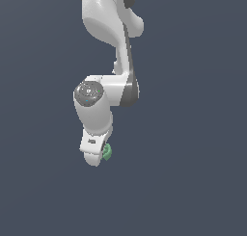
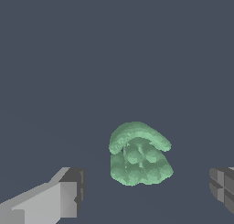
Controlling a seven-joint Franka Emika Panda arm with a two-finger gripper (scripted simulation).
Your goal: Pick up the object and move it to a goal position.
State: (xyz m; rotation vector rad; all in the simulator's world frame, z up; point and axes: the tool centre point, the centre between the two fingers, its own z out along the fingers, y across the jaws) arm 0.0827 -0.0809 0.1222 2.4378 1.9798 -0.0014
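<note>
The object (image 2: 137,157) is a small, bumpy green blob lying on the dark grey floor. In the wrist view it sits between the two fingers of my gripper (image 2: 147,191), with a gap on each side, so neither pad touches it. The gripper is open. One grey fingertip (image 2: 71,191) shows on one side of the blob and the other fingertip (image 2: 222,187) sits at the frame's edge. In the exterior view the white hand (image 1: 98,154) hangs low and hides most of the object (image 1: 108,152); only a green edge peeks out on the exterior view's right of the hand.
The white arm (image 1: 108,47) comes down from the upper part of the exterior view. A plain dark grey floor (image 1: 193,182) surrounds the hand on all sides.
</note>
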